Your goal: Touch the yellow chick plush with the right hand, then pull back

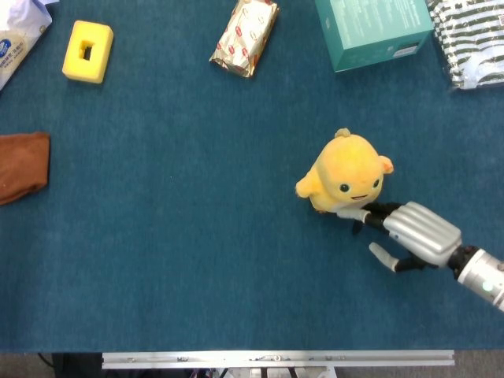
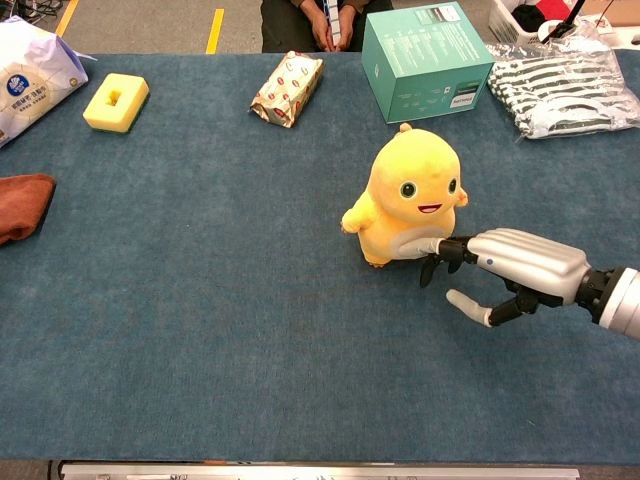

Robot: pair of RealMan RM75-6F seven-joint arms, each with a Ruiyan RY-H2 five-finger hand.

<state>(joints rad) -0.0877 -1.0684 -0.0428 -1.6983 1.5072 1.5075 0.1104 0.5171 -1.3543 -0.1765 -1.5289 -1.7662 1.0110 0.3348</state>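
Observation:
The yellow chick plush (image 1: pixel 348 174) (image 2: pixel 411 195) stands upright right of the table's middle, facing the front edge. My right hand (image 1: pixel 411 232) (image 2: pixel 505 266) reaches in from the right with its fingers spread. One outstretched fingertip (image 2: pixel 408 246) touches the plush's white belly, low on its front. The hand holds nothing. My left hand does not show in either view.
A teal box (image 2: pixel 427 60) and striped cloth (image 2: pixel 565 88) lie at the back right. A foil packet (image 2: pixel 287 88) and a yellow foam block (image 2: pixel 116 102) sit further left at the back. A brown cloth (image 2: pixel 24 204) and a white bag (image 2: pixel 30 70) are at the left edge.

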